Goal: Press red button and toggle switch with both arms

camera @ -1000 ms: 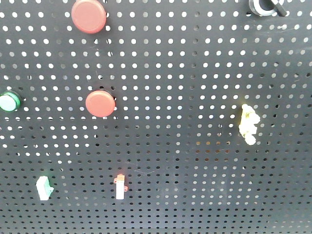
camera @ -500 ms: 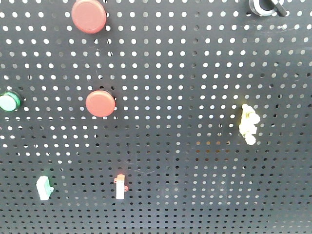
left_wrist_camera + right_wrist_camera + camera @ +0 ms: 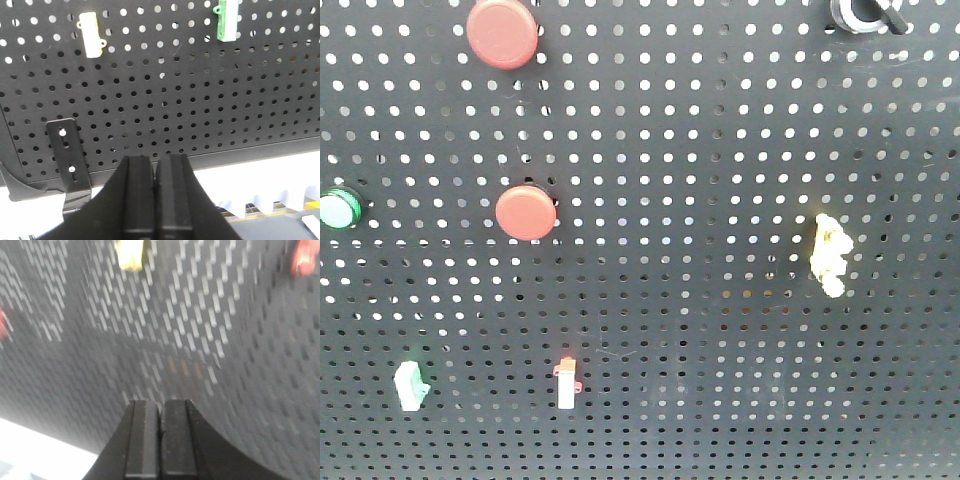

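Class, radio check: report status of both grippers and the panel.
Left gripper shut, empty, below pegboard. Right gripper shut, facing panel, blurred. Red buttons untouched. Nothing blocking.

You'll find no change on the pegboard (image 3: 720,150) in the front view across the last second: nothing on it has shifted, and neither arm has come into that view. The wrist cameras give you no earlier pictures to compare.

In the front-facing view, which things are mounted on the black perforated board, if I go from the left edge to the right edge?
Green round button → small green-and-white switch → small white switch with a red tip → yellow part → black knob at the top edge. The two red buttons overlap in left-right position, so I leave them out.
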Controlling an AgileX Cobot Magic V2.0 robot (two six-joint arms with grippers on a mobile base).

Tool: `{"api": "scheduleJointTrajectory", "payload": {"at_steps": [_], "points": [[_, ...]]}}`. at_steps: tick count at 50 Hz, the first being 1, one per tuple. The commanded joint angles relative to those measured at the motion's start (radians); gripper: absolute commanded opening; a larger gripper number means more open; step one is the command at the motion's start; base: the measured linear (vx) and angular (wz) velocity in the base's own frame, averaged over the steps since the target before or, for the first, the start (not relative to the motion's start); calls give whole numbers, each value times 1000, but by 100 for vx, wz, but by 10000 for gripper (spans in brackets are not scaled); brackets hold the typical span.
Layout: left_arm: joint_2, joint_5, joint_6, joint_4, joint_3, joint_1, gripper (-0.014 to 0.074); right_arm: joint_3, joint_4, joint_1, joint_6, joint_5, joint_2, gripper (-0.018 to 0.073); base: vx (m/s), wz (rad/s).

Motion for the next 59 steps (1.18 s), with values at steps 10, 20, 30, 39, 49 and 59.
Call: {"api": "scheduleJointTrajectory", "payload": {"at_steps": [10,20,30,39,49,59], "points": [[-17,-82,-9,0,35,-1,2,181,-302,-192,540,-202,-25,-3,0,0],[-17,-79,-9,0,34,-1,2,299,-340,-307,609,-238,-109,-3,0,0],[-17,-77,-9,0,34,-1,2,301,-391,-304,609,-222,-111,-3,0,0],[-17,-77,-9,0,34,-1,2,301,-391,-304,609,-222,-111,-3,0,0],[-17,-77,-9,0,34,-1,2,301,-391,-304,609,-222,-111,-3,0,0],[-17,-77,-9,0,34,-1,2,301,-391,-304,609,-222,-111,-3,0,0]]}}
